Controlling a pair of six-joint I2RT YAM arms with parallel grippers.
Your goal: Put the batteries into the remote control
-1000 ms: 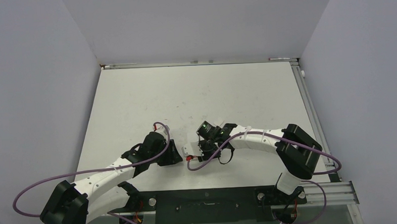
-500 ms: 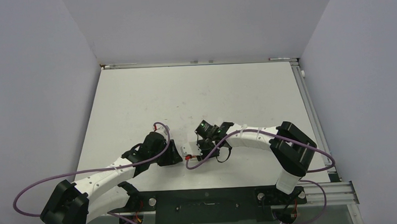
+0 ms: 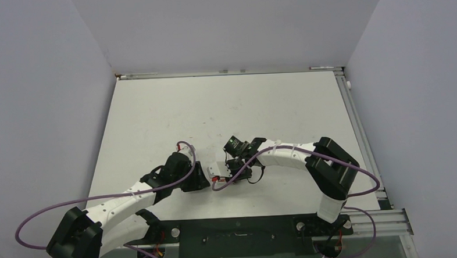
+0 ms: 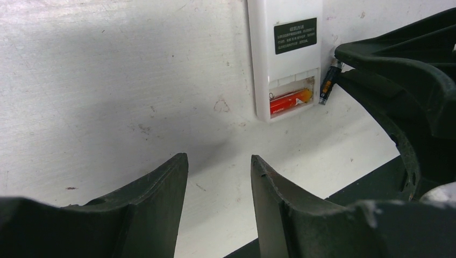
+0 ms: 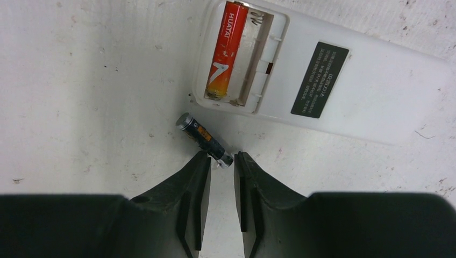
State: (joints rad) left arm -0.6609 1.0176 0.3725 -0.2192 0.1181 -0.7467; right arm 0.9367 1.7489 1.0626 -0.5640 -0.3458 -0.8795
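Moved since the earlier frame: right arm (image 3: pixel 285 155) has swung leftward, closer to the remote control (image 5: pixel 371 80), and the right jaws are drawn narrower.

- Remote control: lying back-up on the table (image 5: pixel 80 70), battery recess (image 5: pixel 261 54) uncovered.
- Reddish battery (image 5: pixel 226 51): seated in one slot of the recess.
- Dark battery (image 5: pixel 201 134): flat on the table, just beside the remote control's recess end, not touching it.
- Right jaws: slightly spread, tips on either side of the dark battery's end farthest from the remote control.
- Left jaws: spread wide, gripping nothing, over the table near the remote control.
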